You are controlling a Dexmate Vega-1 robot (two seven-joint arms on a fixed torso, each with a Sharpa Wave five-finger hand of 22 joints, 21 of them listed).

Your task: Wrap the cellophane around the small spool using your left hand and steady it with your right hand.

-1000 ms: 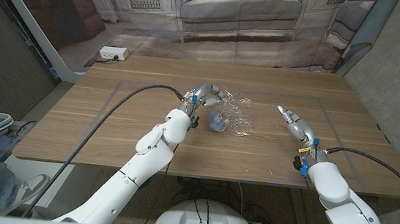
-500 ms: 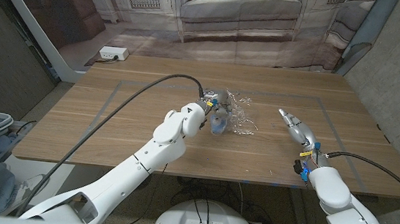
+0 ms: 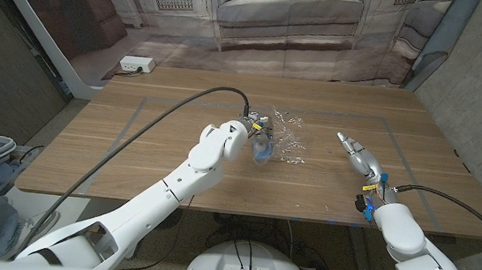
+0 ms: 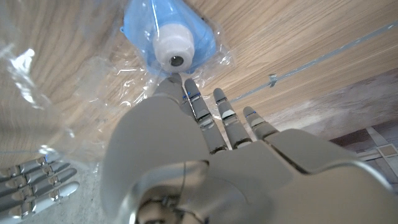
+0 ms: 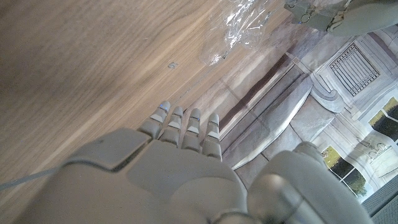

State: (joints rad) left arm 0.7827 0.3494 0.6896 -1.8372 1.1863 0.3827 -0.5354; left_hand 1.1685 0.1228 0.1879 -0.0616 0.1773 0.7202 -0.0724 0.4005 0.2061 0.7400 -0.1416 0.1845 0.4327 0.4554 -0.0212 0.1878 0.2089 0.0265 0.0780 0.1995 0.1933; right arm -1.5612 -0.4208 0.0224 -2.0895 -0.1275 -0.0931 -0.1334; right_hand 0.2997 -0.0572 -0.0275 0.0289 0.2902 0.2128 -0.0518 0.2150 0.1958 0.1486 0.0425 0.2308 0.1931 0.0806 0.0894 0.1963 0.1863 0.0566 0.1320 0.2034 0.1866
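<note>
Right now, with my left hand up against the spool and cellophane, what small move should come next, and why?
Probably bring the right hand in toward the spool first. It hovers apart above bare table, fingers extended, holding nothing, while the left hand is at the spool with loose cellophane around it. Unsteadied, the spool may slide.

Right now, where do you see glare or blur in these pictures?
Head view: sharp, white glints on the crumpled cellophane. Left wrist view: the left hand looms soft and close, the blue spool is clearer. Right wrist view: the right hand is blurred, the wood grain streaky.
</note>
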